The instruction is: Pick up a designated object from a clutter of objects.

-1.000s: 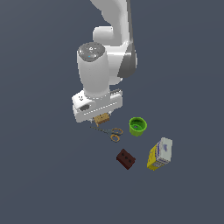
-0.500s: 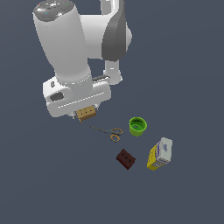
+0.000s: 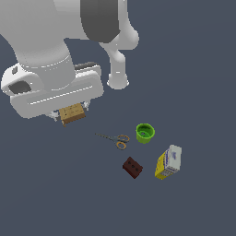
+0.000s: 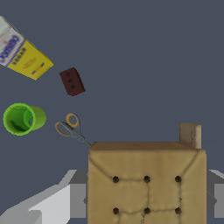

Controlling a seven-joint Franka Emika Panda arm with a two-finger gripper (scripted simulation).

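From the wrist view I get the tan dotted block (image 4: 146,183) up close: wood-grain face, rows of dark dots, grey fingers (image 4: 74,199) clamped on both sides. In the exterior view the gripper (image 3: 70,113) holds it well above the floor, mostly visible. Yellow and white box (image 4: 22,54) has blue lettering I can't read. Green cup (image 3: 144,133), orange-handled scissors (image 3: 115,138), dark red-brown block (image 3: 132,167) lie below.

Tan dotted block (image 4: 146,183) — aloft, tool-gripped
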